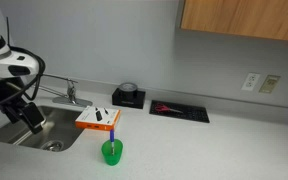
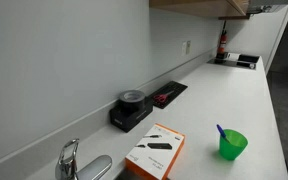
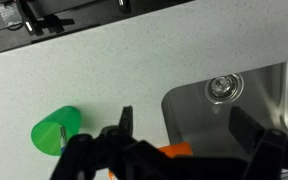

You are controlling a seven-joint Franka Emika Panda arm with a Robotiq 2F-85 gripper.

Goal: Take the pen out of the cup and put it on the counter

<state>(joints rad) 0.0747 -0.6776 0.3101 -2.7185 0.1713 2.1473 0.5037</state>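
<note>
A green cup point(image 1: 112, 153) stands on the white counter point(image 1: 204, 145) near the front edge, with a blue pen point(image 1: 113, 133) sticking up out of it. Both also show in an exterior view, the cup point(image 2: 233, 146) and the pen point(image 2: 222, 131). My gripper point(image 1: 29, 116) hangs over the sink point(image 1: 39, 128), left of the cup and apart from it. In the wrist view the gripper point(image 3: 189, 130) is open and empty, and the cup point(image 3: 56, 128) lies to its left. The pen is not clear there.
An orange and white box point(image 1: 98, 120) lies between the sink and the cup. A faucet point(image 1: 70, 94) stands behind the sink. A black box point(image 1: 128, 95) and a black tray point(image 1: 179, 110) sit by the wall. The sink drain point(image 3: 222, 87) shows in the wrist view.
</note>
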